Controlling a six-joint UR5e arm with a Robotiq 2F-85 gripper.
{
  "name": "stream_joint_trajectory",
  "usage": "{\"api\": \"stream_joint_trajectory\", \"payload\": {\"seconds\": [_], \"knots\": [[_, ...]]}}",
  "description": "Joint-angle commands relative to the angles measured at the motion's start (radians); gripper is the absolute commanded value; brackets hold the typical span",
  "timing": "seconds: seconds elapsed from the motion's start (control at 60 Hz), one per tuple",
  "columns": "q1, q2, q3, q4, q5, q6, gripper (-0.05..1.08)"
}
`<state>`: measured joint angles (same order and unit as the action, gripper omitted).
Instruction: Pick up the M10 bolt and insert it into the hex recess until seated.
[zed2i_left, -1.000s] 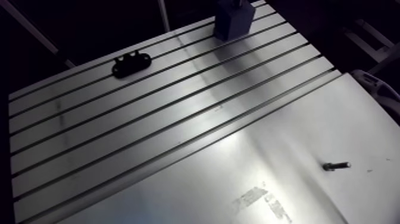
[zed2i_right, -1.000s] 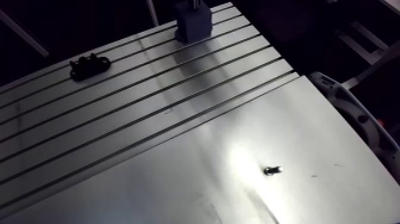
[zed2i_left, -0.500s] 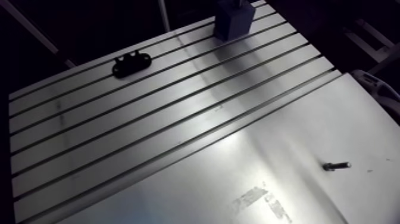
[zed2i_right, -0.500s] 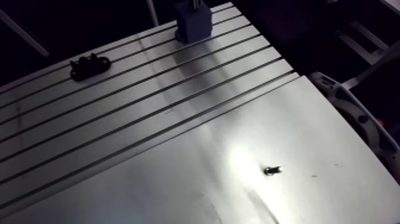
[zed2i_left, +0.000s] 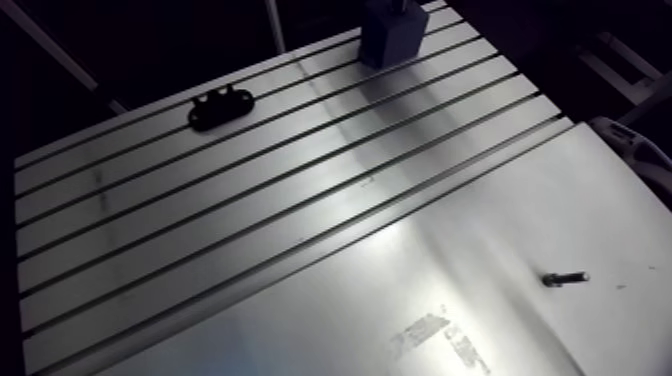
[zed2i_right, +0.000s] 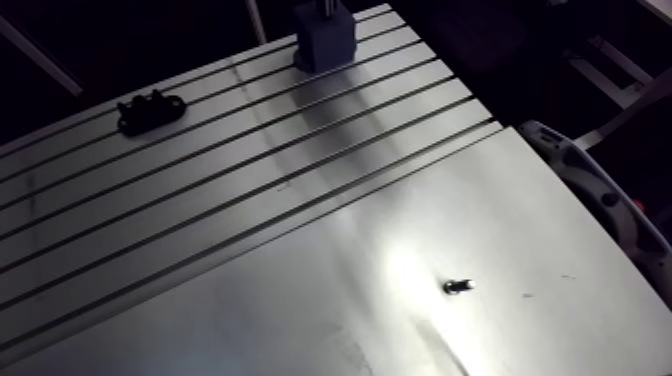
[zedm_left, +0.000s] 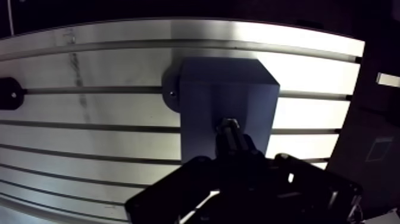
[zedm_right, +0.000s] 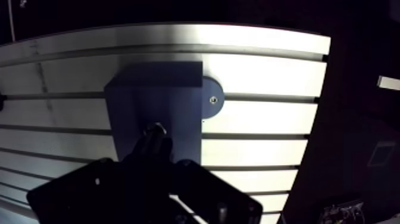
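Note:
In the wrist view my gripper (zedm_left: 236, 152) hangs right over a blue-grey block (zedm_left: 199, 98) that is screwed to the slotted table. A dark bolt (zedm_left: 230, 128) sticks out from between the dark fingers, and the gripper is shut on it. The bolt's end is over the block's top face; whether it touches is not visible. The hex recess is hidden behind the bolt. In the arm view the block (zed2i_left: 392, 38) stands at the table's far edge, and only a sliver of the gripper shows above it. Another small dark bolt (zed2i_left: 566, 278) lies on the smooth plate, near right.
A black bracket (zed2i_left: 220, 105) with holes sits on the slotted table (zed2i_left: 250, 190) at the far left. A round flange with a screw (zedm_right: 212, 99) holds the block's base. The smooth plate (zed2i_left: 450, 260) covers the near right part.

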<state>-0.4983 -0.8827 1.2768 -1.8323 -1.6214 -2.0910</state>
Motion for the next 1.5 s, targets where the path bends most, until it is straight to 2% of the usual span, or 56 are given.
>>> {"api": "stream_joint_trajectory", "payload": {"seconds": [0.017,1.117,1.15,1.167,1.183,1.2,1.217,1.25,1.267,1.283,1.333,1.35,1.367,1.383,1.5], "knots": [[0.001,0.000,0.000,0.000,0.001,-0.001,1.08],[0.004,-0.021,-0.012,0.009,0.007,-0.001,1.06],[0.003,-0.021,-0.012,0.009,0.007,-0.001,1.04],[0.004,-0.021,-0.013,0.008,0.007,0.001,0.93],[0.004,-0.021,-0.013,0.008,0.007,0.001,0.93],[0.003,-0.021,-0.014,0.008,0.007,0.002,0.75],[0.003,-0.021,-0.014,0.008,0.007,0.002,0.75],[0.004,-0.023,-0.013,0.008,0.007,0.004,0.34],[0.004,-0.023,-0.013,0.008,0.007,0.004,0.34],[0.004,-0.026,-0.012,0.008,0.008,0.004,0.26],[0.003,-0.030,-0.011,0.006,0.008,0.005,0.22],[0.003,-0.034,-0.011,0.006,0.007,0.005,0.15],[0.003,-0.034,-0.011,0.006,0.007,0.005,0.15],[0.003,-0.038,-0.013,0.006,0.007,0.004,0.02],[0.001,-0.053,-0.015,0.006,0.005,0.004,0.00]]}}
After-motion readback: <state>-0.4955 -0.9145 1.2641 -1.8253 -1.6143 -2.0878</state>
